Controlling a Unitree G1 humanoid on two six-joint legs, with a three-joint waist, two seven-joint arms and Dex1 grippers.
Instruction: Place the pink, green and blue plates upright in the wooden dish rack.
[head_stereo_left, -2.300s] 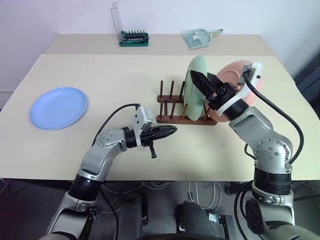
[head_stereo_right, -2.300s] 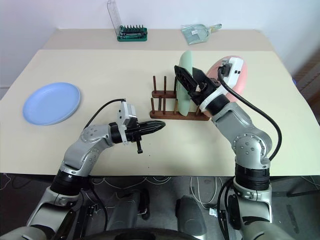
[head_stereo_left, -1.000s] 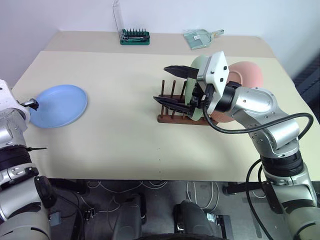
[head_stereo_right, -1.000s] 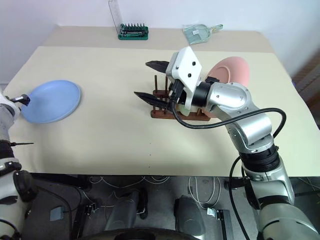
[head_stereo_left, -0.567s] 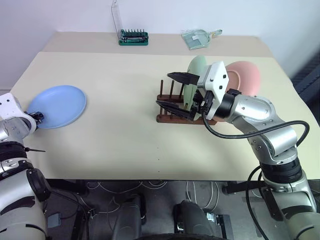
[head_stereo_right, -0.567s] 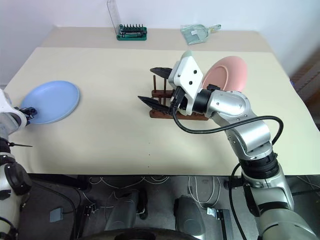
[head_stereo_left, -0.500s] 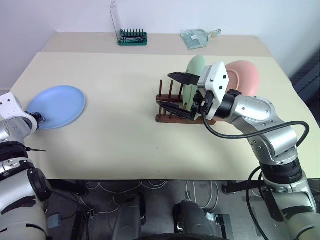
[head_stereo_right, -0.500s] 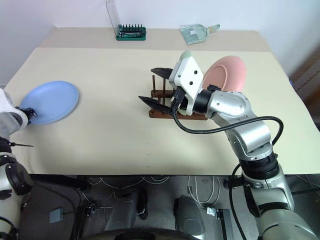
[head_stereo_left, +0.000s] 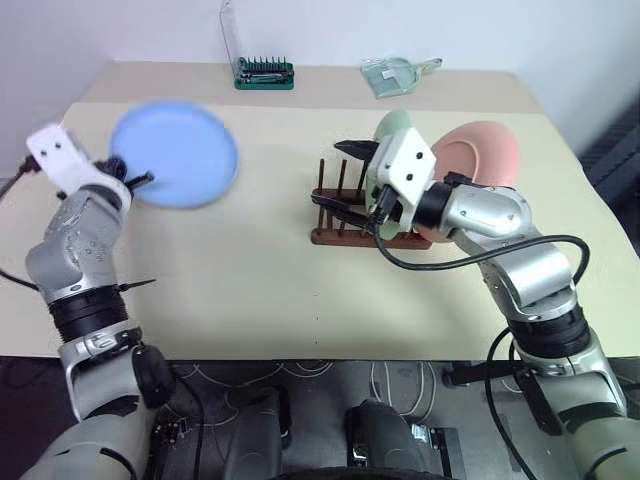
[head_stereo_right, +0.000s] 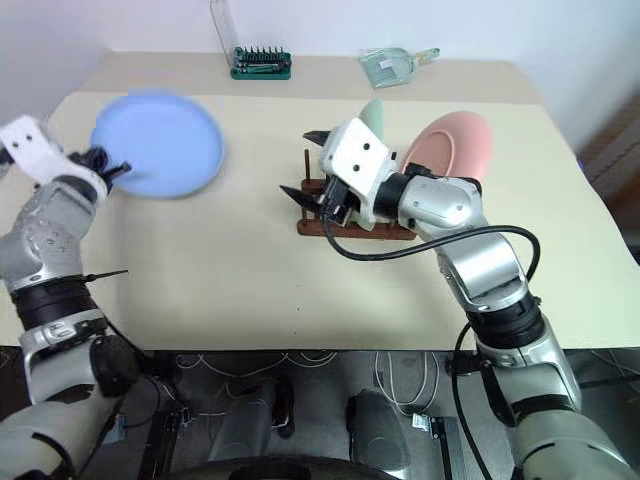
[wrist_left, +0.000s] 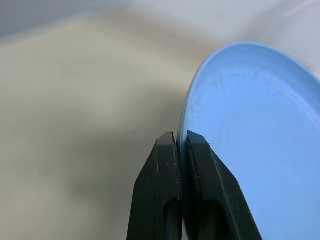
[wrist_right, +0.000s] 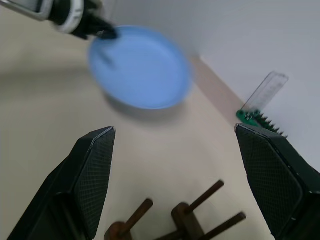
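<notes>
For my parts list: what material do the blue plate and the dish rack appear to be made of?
Blue plate: probably plastic, matte; even flat colour, thin rim, faint scuffs, no gloss. Dish rack: wood, dark brown stain; round peg dowels on two rails.

The blue plate (head_stereo_left: 175, 153) is smeared by motion in both eye views, so its tilt cannot be told; in the left wrist view it is cut off by the picture's edges. The middle of the green plate (head_stereo_left: 392, 128) and the right part of the rack's back rail are hidden behind the right tool (head_stereo_left: 343, 180). The pink plate (head_stereo_left: 485, 155) is partly covered by the right arm.
</notes>
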